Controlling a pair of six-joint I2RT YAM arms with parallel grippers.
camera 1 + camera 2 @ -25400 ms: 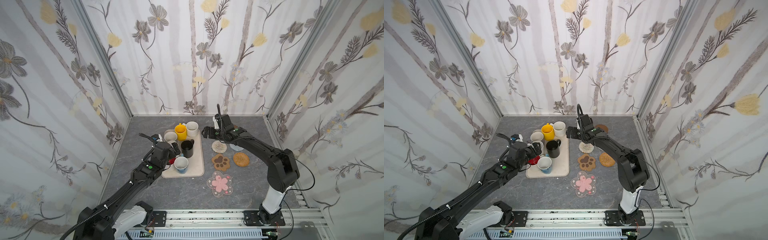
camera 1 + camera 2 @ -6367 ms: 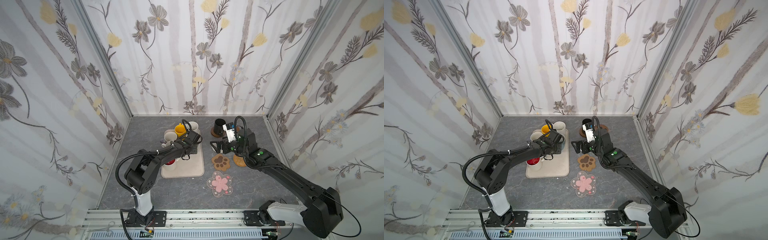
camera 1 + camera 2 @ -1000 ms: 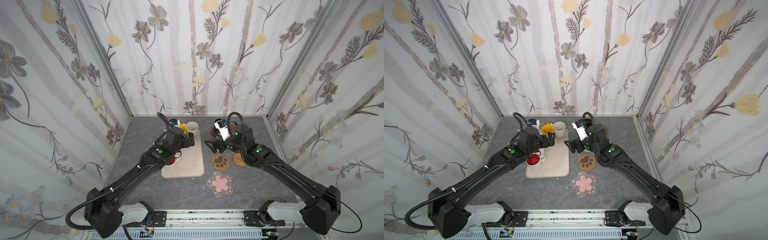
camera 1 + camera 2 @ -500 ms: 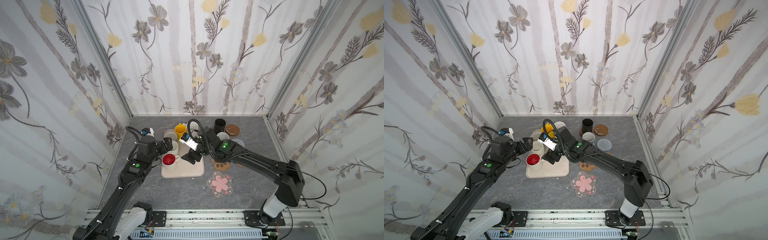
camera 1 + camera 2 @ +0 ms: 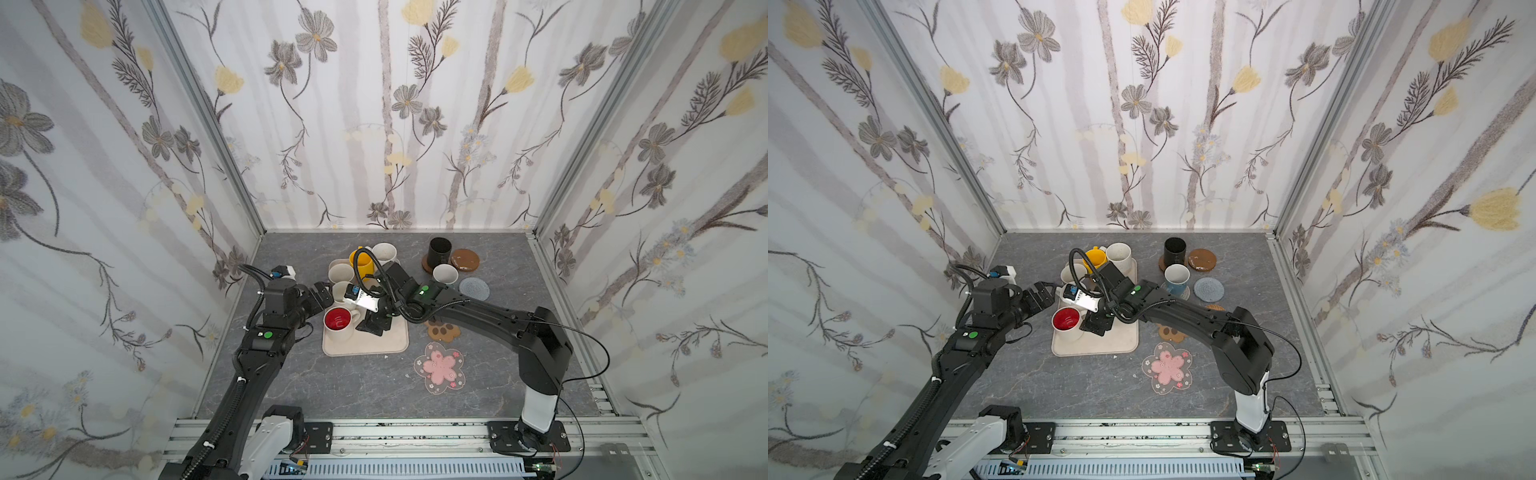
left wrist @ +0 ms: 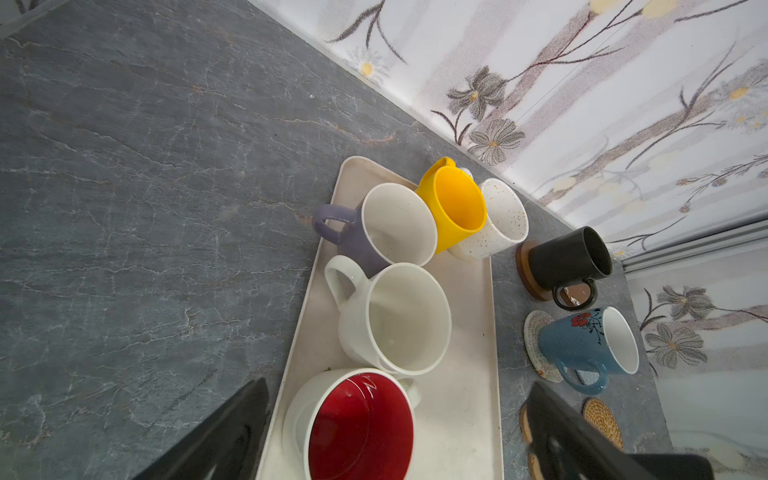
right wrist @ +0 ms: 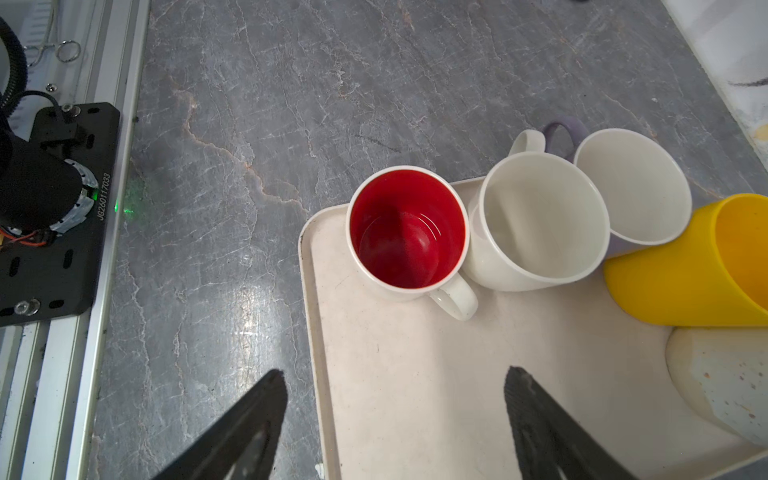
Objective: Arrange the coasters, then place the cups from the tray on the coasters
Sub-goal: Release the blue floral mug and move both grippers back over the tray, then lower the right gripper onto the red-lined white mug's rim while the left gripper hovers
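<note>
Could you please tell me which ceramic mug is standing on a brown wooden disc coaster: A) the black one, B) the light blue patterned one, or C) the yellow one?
A: in the left wrist view the black ceramic mug sits on a brown wooden disc coaster.

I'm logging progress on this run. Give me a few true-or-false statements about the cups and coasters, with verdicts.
1. The black mug stands on a wooden coaster. True.
2. The blue mug sits on the tray. False: the blue mug stands on the pale woven coaster.
3. The right gripper holds the red-lined mug. False: the right gripper hangs open and empty over the tray, near the red-lined mug.
4. The flower coaster bears no cup. True.
</note>
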